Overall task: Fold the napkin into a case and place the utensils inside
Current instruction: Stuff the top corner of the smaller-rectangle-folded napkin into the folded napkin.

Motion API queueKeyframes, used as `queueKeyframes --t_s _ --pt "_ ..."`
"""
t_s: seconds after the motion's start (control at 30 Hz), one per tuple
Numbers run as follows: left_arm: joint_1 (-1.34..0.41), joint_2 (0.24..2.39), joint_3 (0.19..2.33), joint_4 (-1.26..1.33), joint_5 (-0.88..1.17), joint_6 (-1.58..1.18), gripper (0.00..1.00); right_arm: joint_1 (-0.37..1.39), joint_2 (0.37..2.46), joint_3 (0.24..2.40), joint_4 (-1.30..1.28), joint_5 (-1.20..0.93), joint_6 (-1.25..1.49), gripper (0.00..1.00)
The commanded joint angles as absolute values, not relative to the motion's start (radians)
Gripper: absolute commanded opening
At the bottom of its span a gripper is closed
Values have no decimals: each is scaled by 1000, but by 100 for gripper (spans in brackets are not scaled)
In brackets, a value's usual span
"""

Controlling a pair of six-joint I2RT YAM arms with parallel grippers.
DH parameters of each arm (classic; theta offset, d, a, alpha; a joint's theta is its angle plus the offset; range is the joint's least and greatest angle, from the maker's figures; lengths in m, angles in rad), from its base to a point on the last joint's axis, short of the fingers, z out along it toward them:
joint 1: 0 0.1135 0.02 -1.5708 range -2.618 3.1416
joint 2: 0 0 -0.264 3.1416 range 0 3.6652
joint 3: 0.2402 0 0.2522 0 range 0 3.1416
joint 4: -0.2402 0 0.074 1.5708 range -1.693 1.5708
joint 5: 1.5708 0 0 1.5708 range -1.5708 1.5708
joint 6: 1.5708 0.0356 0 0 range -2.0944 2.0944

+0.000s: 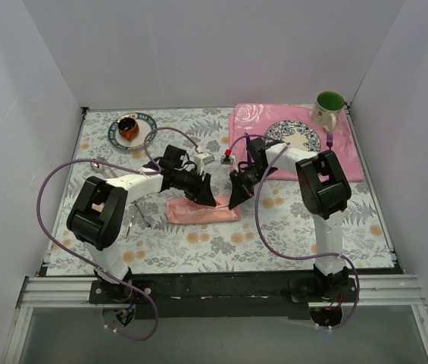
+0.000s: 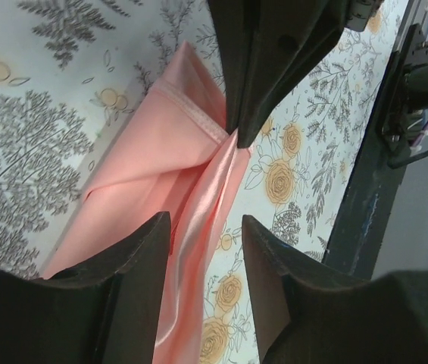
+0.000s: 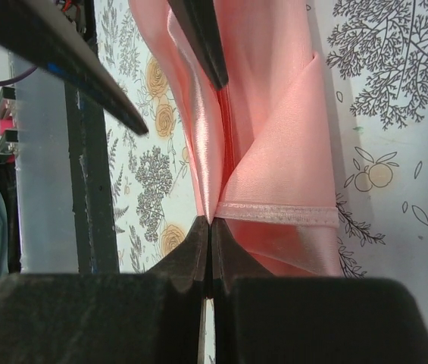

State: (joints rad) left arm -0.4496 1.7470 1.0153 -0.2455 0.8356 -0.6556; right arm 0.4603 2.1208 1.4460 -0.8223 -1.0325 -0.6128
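**Hidden or unclear.** In the top view, fingertips of both grippers masked by their own dark bodies. Inner layers of the salmon-pink cloth napkin concealed within its folds. Thin silver metal utensils barely legible near the napkin's left end, type impossible to tell. In the left wrist view, one end of the cloth cut off by the lower frame edge. In the right wrist view, part of the cloth covered by the dark fingers.

**Edges and room.** Floral-printed tablecloth bare on the near side of the folded cloth. Black front rail at the near table edge, apart from the cloth. White enclosure walls well apart on either side. Toward the back right, a bright pink rose-patterned placemat, bearing a patterned round plate. At its far corner, a green-lined white mug. Toward the back left, a dark-rimmed saucer with a small brown cup.

**Napkin and grippers.** Napkin folded to a narrow oblong at table centre, on the tablecloth, under both grippers' tips. Right gripper closed tight, pinching the stitched hem at a raised fold. Left gripper parted, fingers astride the glossy ridge of cloth without clamping it, facing the right gripper's tip, close but apart.
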Motion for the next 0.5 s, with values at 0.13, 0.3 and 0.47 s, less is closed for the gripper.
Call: queueKeyframes --t_s 0.13,0.3,0.47 --pt "-560 1767 1066 -160 779 -569 43 465 2126 1491 -862 -1089 -632 1" --pt "-578 1793 1068 -147 772 -561 42 465 2129 1493 -874 -1089 -641 1" --pt "-591 1801 1058 -130 753 -575 38 466 2131 1494 -880 -1100 -643 1"
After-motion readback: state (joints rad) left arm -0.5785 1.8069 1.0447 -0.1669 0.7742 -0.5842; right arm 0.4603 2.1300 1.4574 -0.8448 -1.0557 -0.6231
